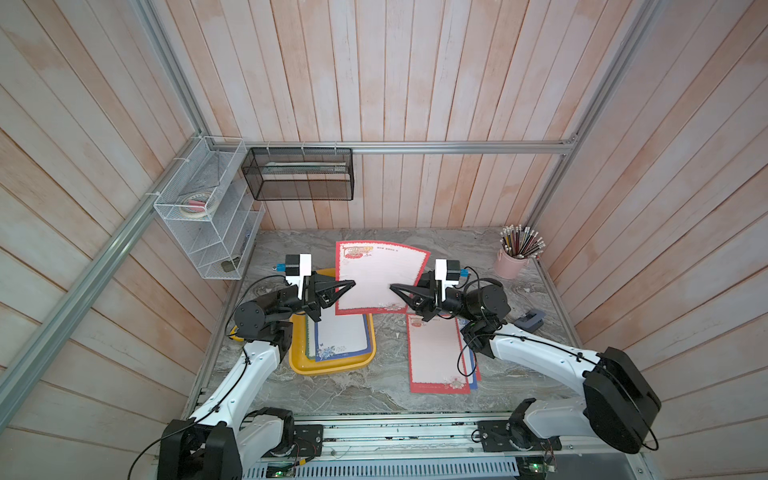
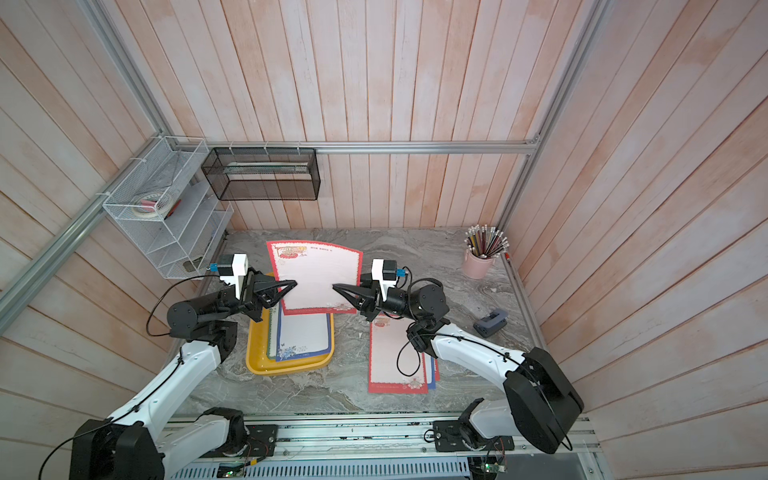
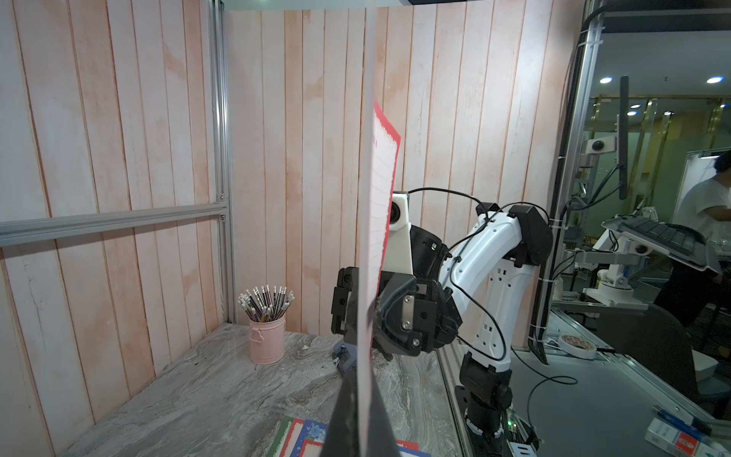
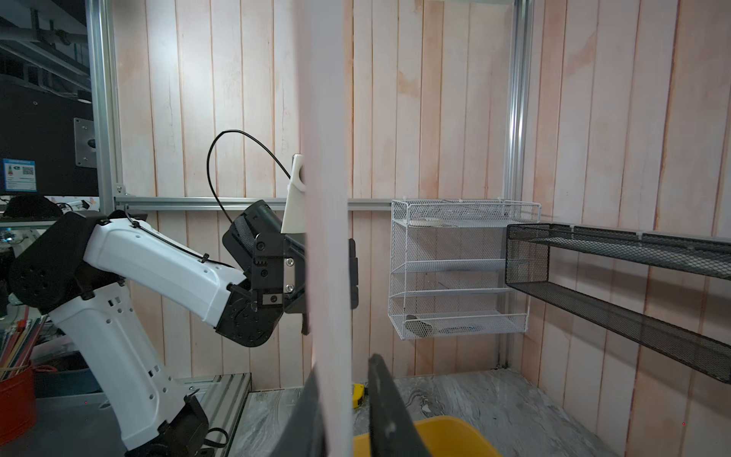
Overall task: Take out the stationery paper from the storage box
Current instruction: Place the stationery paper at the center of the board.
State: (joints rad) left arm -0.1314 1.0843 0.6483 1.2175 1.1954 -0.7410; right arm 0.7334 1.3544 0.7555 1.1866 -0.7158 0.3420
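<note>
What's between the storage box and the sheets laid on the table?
Only bare tabletop separates storage box from laid-out sheets; seen in both top views.

The left hand [image 1: 351, 284] and its arm [image 1: 259, 361] cover the corner of the storage box [image 1: 332, 371] beneath them, and the red-bordered sheet [image 1: 374, 274] it pinches hides the box's end right below. Print on that sheet's too tiny to read. From the right wrist the sheet's a blurry band, so can't tell if the right hand [image 4: 344, 368] grips it.

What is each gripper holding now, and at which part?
Left gripper: red-bordered sheet, pinched at one long edge. Right gripper: jaws around the opposite edge; grip unclear.
</note>
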